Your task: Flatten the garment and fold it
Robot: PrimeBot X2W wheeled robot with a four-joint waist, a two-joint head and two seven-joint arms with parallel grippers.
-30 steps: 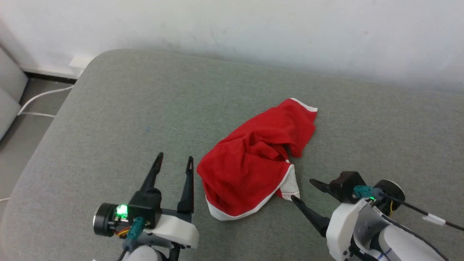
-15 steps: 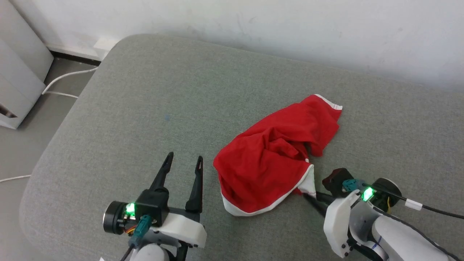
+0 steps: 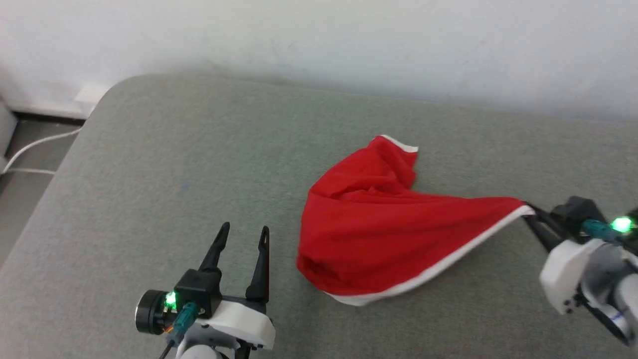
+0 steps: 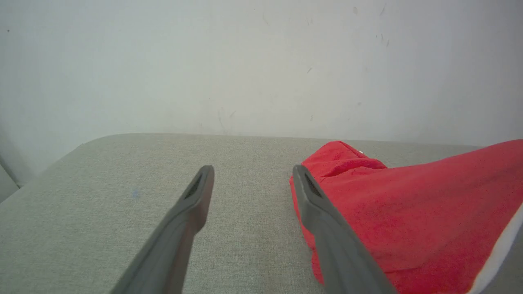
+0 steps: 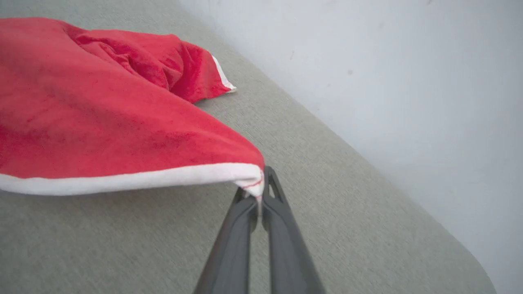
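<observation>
The garment (image 3: 389,234) is bright red shorts with white trim, lying on the grey cushion (image 3: 199,164) and stretched out toward the right. My right gripper (image 3: 531,213) is shut on its white-trimmed corner and holds that corner a little above the cushion. In the right wrist view the right gripper (image 5: 258,192) pinches the white hem of the garment (image 5: 102,122). My left gripper (image 3: 244,230) stands open just left of the garment, with nothing between its fingers. In the left wrist view the left gripper (image 4: 251,173) is open, the garment (image 4: 408,212) beside its right finger.
A pale wall (image 3: 349,45) runs along the cushion's far edge. At the far left the cushion ends in a rounded corner, with floor and a white cable (image 3: 35,144) beyond it. Bare cushion lies left of and behind the garment.
My right gripper has shut on the garment's white-trimmed corner and pulled it out to the right, stretching the cloth. The left gripper stays open. The head camera has shifted.
</observation>
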